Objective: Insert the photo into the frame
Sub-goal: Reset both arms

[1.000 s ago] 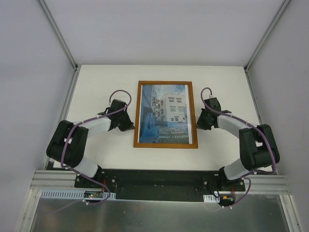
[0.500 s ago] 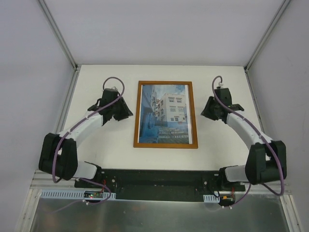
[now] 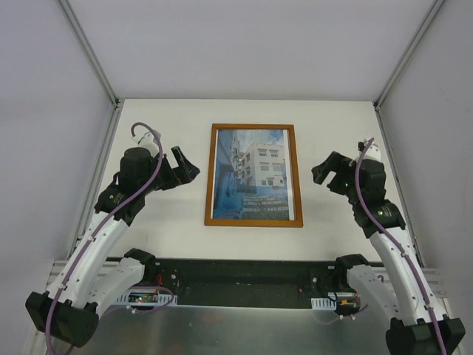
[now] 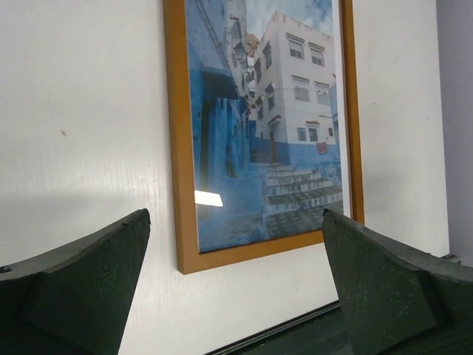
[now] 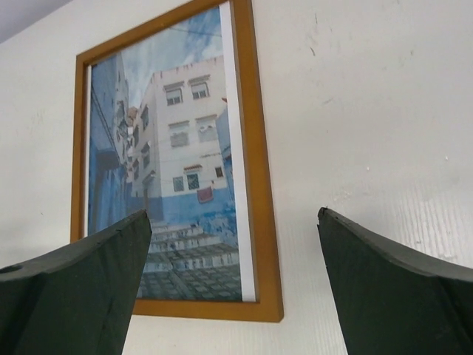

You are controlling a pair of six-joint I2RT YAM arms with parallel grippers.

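The frame [image 3: 253,222], orange-brown wood, lies flat in the middle of the white table. The photo [image 3: 251,174] of white buildings and a blue stairway shows face up inside it, with a thin white strip along its right edge. My left gripper [image 3: 188,166] hovers left of the frame, open and empty. My right gripper [image 3: 322,172] hovers right of it, also open and empty. In the left wrist view the frame [image 4: 181,148] and photo [image 4: 273,133] lie beyond the open gripper [image 4: 235,216]. The right wrist view shows the frame [image 5: 255,148] and photo [image 5: 177,170] past the open gripper [image 5: 233,213].
White enclosure walls with aluminium posts [image 3: 92,52] close in the table on the left, right and back. A black base bar [image 3: 236,274] runs along the near edge between the arm mounts.
Both grippers have gone from shut to wide open. Both arms have drawn back from the frame's sides, outward and upward. The frame and photo have not moved.
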